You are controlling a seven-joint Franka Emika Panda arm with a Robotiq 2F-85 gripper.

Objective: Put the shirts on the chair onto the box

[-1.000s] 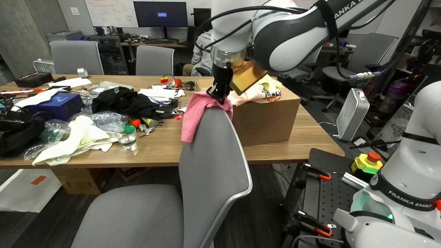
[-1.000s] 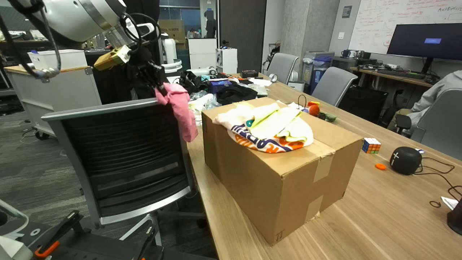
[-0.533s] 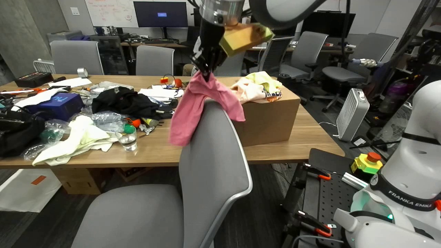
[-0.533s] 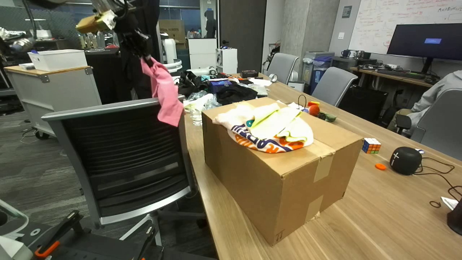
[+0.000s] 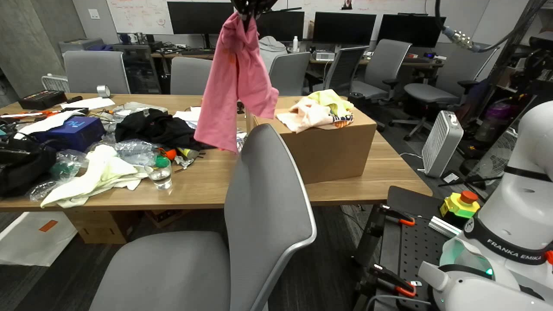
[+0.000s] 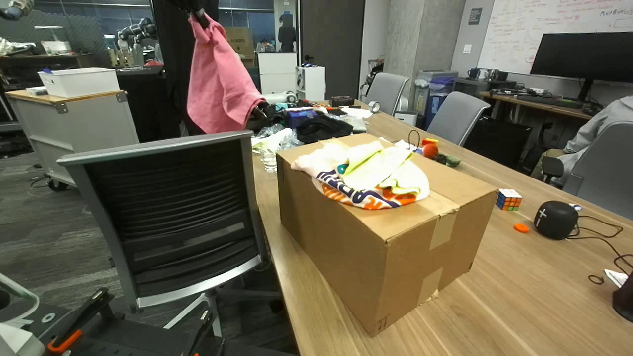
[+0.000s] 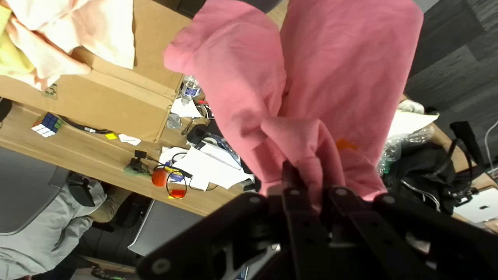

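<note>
Pink shirt [image 5: 235, 82] in its grip, my gripper [image 7: 313, 186] is pinched tight on a bunched fold, and the cloth hangs with its long axis running downward. Its low end sits near the top of the office chair [image 5: 274, 185]; whether they touch I can't tell. What I steer by is the sideways gap: the cardboard box [image 6: 331, 242], standing on the table [image 6: 499, 296], lies lower than the gripper and off to one side, leftward in my wrist view. On it lie a white printed shirt [image 6: 356, 194] and a yellow garment [image 6: 378, 170]. I'd judge a level carry across comes next, then lowering; too low, and the hem could snag the box's edge.
</note>
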